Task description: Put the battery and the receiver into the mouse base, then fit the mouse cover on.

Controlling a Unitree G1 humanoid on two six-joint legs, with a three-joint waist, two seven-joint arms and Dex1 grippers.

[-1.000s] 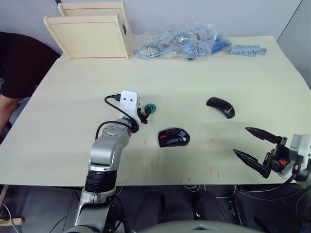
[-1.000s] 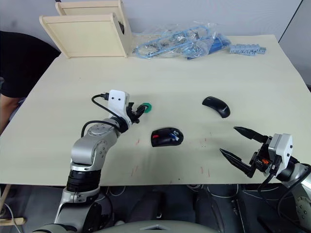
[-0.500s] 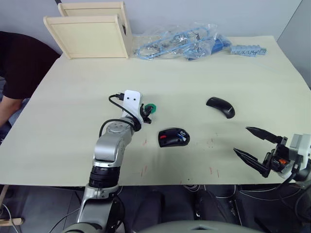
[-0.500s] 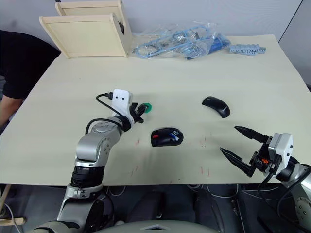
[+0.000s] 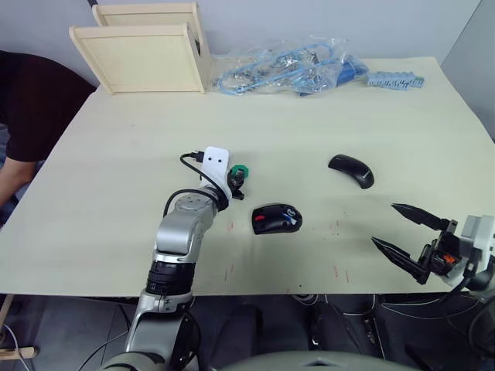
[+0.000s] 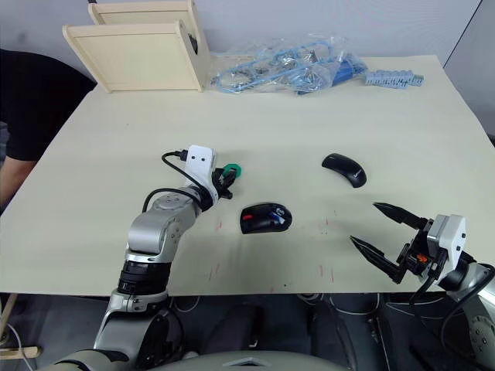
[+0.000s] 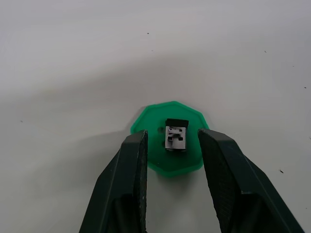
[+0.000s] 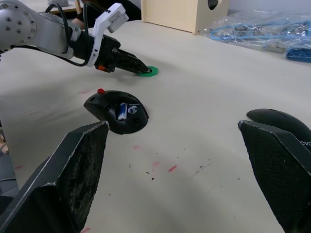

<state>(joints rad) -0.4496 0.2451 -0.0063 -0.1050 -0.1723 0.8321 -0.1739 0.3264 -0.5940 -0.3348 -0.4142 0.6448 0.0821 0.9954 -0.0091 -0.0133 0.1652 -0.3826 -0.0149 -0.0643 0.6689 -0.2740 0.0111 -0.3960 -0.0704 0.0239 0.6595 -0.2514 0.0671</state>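
Left end effector [image 7: 169, 145] lowered with fingers apart, straddling the tiny dark receiver [image 7: 175, 136] flat on a green plastic disc [image 7: 170, 145] lying on the pale counter [image 5: 116, 193]. Blue battery [image 8: 122, 110] already seated in the black oval mouse base [image 5: 276, 219] nearby. Glossy black mouse cover [image 5: 351, 170] well apart. Right end effector [image 5: 406, 236] idle, wide open. Risk: closing off-centre, pinching the disc rim instead, tipping or flicking the receiver away.

left gripper [image 7: 168, 145] nearer receiver [image 7: 176, 135], disc [image 7: 169, 138]
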